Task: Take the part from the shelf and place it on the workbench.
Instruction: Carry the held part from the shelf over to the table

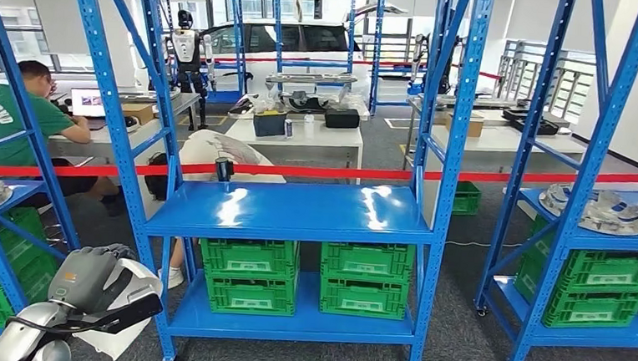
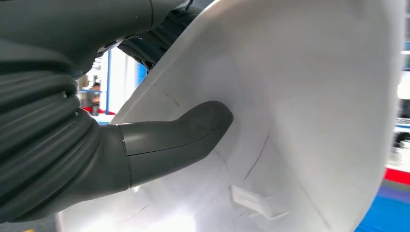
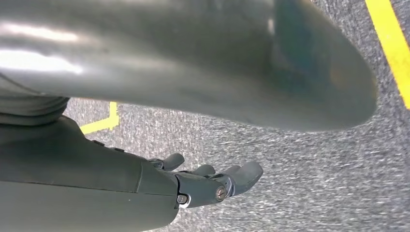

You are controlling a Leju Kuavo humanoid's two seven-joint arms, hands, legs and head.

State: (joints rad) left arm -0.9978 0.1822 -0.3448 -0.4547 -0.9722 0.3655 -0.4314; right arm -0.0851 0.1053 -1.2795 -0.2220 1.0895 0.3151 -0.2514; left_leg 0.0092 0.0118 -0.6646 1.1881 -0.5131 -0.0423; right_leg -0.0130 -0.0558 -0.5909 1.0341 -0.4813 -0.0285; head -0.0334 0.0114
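Already we have the white part (image 1: 127,324) off the shelf (image 1: 297,213): it sits low at our left side, below and in front of the blue shelf's middle board, with our left hand (image 1: 96,288) clasped on it. From the left wrist, the thick grey thumb (image 2: 193,130) presses flat against the part's (image 2: 300,96) smooth inner face, and the darker fingers curl over its edge from behind, so the shell is pinched through its wall. We judge it a thin, moulded shell, light and fairly stiff, with a glossy surface that could slide in a pinch; a small raised clip (image 2: 254,200) on the inner face looks breakable, so we would keep our hold on the broad plain wall and away from that clip. Our right hand (image 3: 212,181) hangs over grey carpet with its fingers loosely extended and nothing in them.

Green crates (image 1: 251,277) stand stacked on the shelf's bottom board, two piles side by side; what is inside them we cannot tell. More green crates (image 1: 602,286) sit in the shelf to the right, under a board carrying pale parts (image 1: 602,210). A red tape barrier (image 1: 341,173) runs behind the shelves.
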